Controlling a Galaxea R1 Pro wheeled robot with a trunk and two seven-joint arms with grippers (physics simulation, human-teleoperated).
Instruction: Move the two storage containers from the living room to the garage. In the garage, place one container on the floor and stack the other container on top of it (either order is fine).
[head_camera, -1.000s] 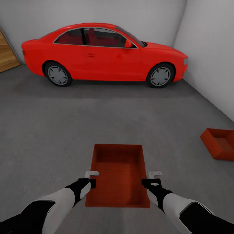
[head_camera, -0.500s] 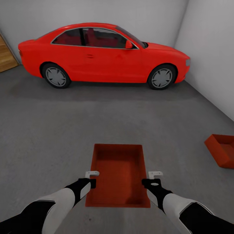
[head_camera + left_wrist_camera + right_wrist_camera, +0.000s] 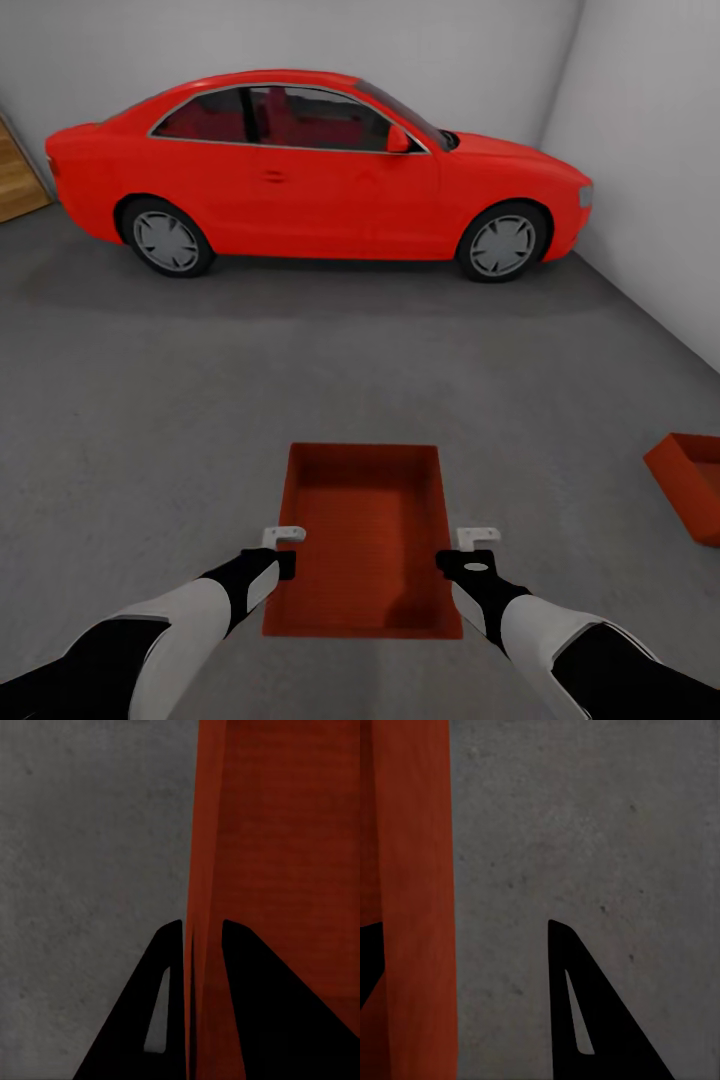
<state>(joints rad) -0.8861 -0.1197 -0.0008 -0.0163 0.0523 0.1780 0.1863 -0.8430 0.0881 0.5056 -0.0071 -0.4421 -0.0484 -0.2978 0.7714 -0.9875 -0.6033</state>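
Where floor [image 3: 200,400] is grey concrete | red car [image 3: 310,170] | white walls [image 3: 650,150]

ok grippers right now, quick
left gripper: shut on the bin wall
right gripper: open around the bin's other wall

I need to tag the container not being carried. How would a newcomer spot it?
Start at the red car by the far wall. Follow the white right-hand wall nearer: the orange-red plastic bin sits alone on the grey concrete floor, untouched.
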